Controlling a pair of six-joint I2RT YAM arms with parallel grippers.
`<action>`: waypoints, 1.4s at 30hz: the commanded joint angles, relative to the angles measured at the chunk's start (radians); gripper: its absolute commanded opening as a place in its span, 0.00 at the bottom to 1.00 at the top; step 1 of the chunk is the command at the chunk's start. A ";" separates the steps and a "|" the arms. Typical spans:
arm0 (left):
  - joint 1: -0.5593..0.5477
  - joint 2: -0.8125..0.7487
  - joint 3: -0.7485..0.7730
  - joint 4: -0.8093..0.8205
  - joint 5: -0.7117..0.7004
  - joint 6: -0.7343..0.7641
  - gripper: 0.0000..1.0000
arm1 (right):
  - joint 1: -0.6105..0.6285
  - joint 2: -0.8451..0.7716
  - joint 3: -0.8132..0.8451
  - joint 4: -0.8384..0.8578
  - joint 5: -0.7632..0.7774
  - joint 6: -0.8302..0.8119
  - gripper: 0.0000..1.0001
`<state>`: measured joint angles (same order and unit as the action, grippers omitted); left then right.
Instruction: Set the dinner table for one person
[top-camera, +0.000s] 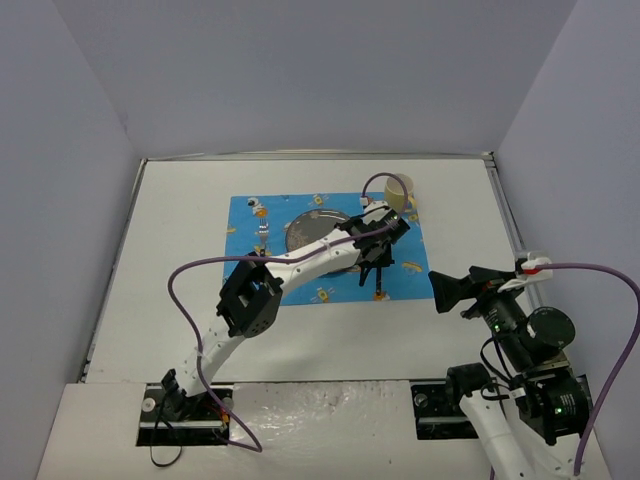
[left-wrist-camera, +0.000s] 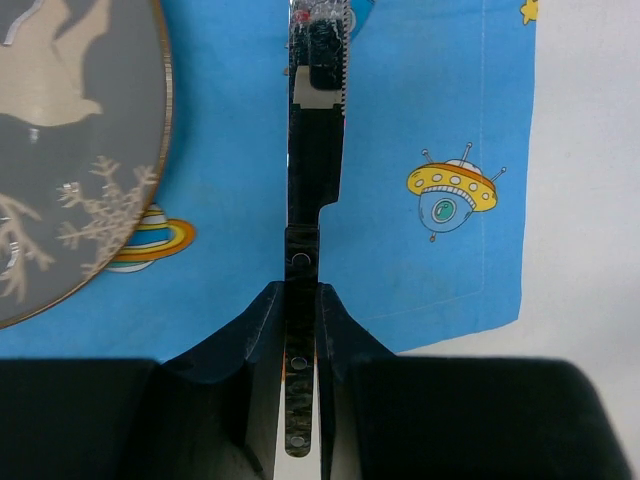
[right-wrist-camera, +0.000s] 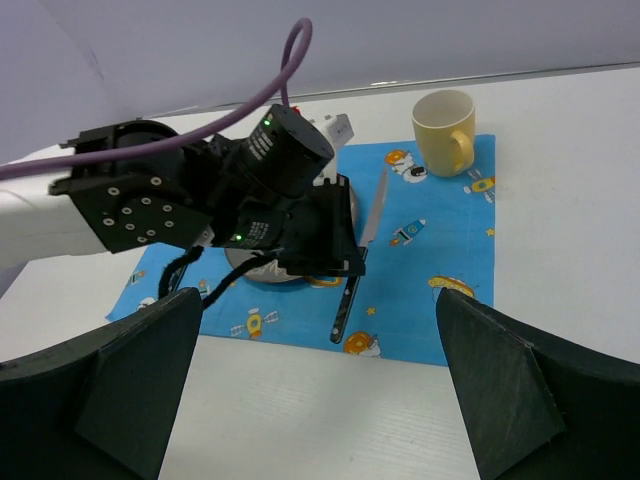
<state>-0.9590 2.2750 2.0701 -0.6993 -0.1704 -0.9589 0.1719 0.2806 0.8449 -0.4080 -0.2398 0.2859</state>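
Dinner table (top-camera: 180, 230): white rectangular top with a thin metal rim. It carries every item, and both arm bases are bolted at its near edge.
Placemat (top-camera: 250, 225): blue space-print cloth, lying flat at the centre of the table.
Plate (left-wrist-camera: 70, 150): grey with a pale pattern and a thin rim, on the placemat to the left of the knife.
Mug (right-wrist-camera: 447, 130): yellow, upright, at the far right corner of the placemat.
Knife (left-wrist-camera: 315, 170): black handle, with the blade pointing away towards the mug. It sits over the right part of the placemat, beside the plate. Contact with the cloth cannot be confirmed.
Left gripper (left-wrist-camera: 300, 295): fingers (left-wrist-camera: 255, 330) are nearly closed and clamp the knife handle from both sides.
Right gripper (top-camera: 445, 290): fingers (right-wrist-camera: 130, 370) are spread fully apart and hold nothing. It hangs over bare table to the right of the placemat.
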 joint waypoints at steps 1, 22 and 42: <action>-0.011 -0.010 0.087 0.074 -0.052 -0.047 0.00 | 0.009 -0.002 0.043 0.033 -0.006 0.003 1.00; 0.014 0.167 0.234 0.097 -0.074 -0.029 0.00 | 0.009 -0.037 0.051 -0.020 -0.021 0.003 1.00; 0.049 0.226 0.292 0.129 -0.061 -0.021 0.00 | 0.009 -0.045 0.036 -0.022 -0.002 0.006 1.00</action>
<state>-0.9214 2.5196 2.2913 -0.6130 -0.2168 -0.9844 0.1719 0.2249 0.8642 -0.4843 -0.2493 0.2905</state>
